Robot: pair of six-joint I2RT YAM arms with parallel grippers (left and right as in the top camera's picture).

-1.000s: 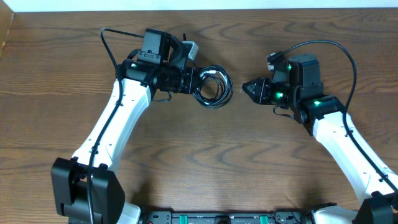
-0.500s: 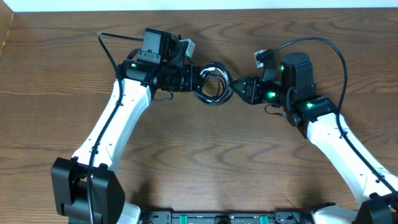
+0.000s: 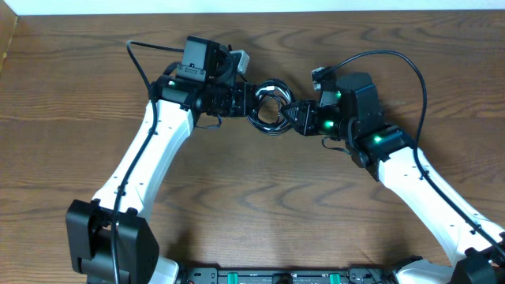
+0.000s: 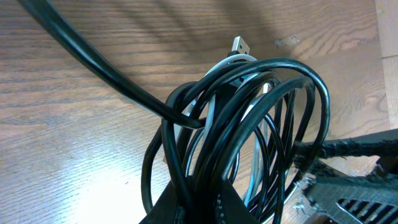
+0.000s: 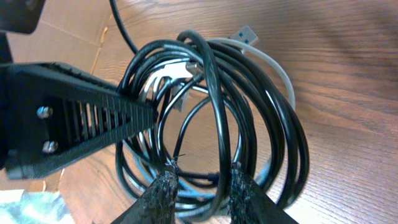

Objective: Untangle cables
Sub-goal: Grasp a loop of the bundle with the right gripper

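– Where are the cables?
– In one coil at the far middle of the table [image 3: 252, 205], between the two arms. The left gripper [image 3: 251, 101] is clenched on the coil's left side.
– And the other one?
– The right gripper [image 3: 290, 115] is at the coil's right edge. From above you cannot tell how its jaws stand. Its own camera shows them apart, with loops of the black cable [image 5: 289, 143] crossing the gap and not pinched.
– Is the white cable [image 5: 273, 65] visible from above?
– Hardly. The wrist cameras show it threaded through the black loops, with a metal plug [image 5: 247, 32] sticking out past the coil.
– What is the surface like?
– Dark brown wood grain, with glare in the left wrist view. A pale strip [image 3: 316, 6] runs along the far edge. What it is, I cannot tell.
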